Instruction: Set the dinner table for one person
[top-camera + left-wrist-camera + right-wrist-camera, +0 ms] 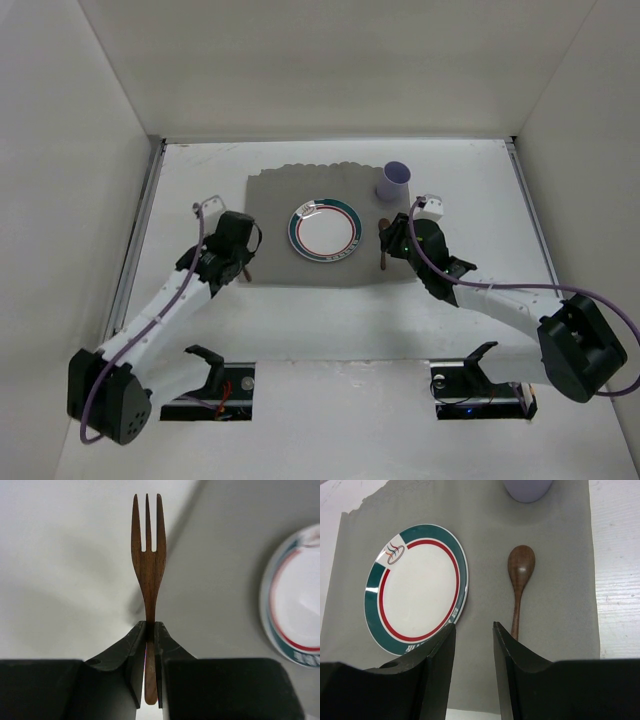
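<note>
A white plate [324, 232] with a green and red rim lies in the middle of the grey placemat [272, 205] on the white dinner table [470, 180]. A wooden spoon [519, 582] lies on the mat right of the plate [415, 587]. A lilac cup [393, 180] stands at the mat's back right. My left gripper [149, 625] is shut on the handle of a wooden fork [148, 550], held over the mat's left edge, tines pointing away. My right gripper [474, 630] is open and empty, above the mat between plate and spoon.
Metal rails run along the table's left edge [140, 230] and right edge [532, 215]. White walls enclose the table on three sides. A small white bracket [207, 206] sits on my left wrist. The plate's rim shows at the right in the left wrist view [295, 595].
</note>
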Robot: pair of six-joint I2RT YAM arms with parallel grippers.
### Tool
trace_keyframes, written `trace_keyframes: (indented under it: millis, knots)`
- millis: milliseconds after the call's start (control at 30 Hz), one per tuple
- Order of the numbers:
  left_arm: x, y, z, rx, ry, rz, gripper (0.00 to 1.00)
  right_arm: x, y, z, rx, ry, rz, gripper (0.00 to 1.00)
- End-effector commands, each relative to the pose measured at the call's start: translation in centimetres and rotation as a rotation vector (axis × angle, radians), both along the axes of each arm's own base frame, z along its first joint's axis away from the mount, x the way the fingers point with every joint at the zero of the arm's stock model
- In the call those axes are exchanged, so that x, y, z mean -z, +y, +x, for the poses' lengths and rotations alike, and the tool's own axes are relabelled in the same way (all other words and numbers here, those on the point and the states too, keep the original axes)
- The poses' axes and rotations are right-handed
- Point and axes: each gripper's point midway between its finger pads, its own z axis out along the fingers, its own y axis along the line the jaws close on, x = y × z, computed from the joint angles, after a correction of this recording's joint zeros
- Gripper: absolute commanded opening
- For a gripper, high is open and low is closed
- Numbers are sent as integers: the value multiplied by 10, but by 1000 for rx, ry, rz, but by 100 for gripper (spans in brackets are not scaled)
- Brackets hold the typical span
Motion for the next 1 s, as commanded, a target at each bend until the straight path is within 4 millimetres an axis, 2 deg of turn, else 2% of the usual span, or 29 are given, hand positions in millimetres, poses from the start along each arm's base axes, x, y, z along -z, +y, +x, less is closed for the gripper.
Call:
trace_keyframes:
  millis: [0,67,167,267,367,500,700,833,967]
  knots:
    - [-31,-46,46,248,-80,100,9,-16,6,5,-5,-41,45,42]
    - [-28,-73,73,361,-80,179,9,-21,3,5,3,-58,52,42]
    - [-16,-92,102,447,-30,278,7,-19,0,4,21,-57,62,42]
    - [-2,-99,122,492,36,329,7,-18,2,5,15,-54,60,42]
    - [17,-96,132,493,116,364,7,-15,3,6,12,-46,50,42]
    - [32,-89,137,478,177,388,8,-18,3,5,11,-53,53,42]
    - [54,-77,128,460,263,410,9,-15,4,5,3,-42,50,42]
    - [73,-84,120,484,315,414,10,-9,3,7,6,-27,49,42]
    - [80,-77,114,457,355,416,11,-10,3,7,7,-32,41,42]
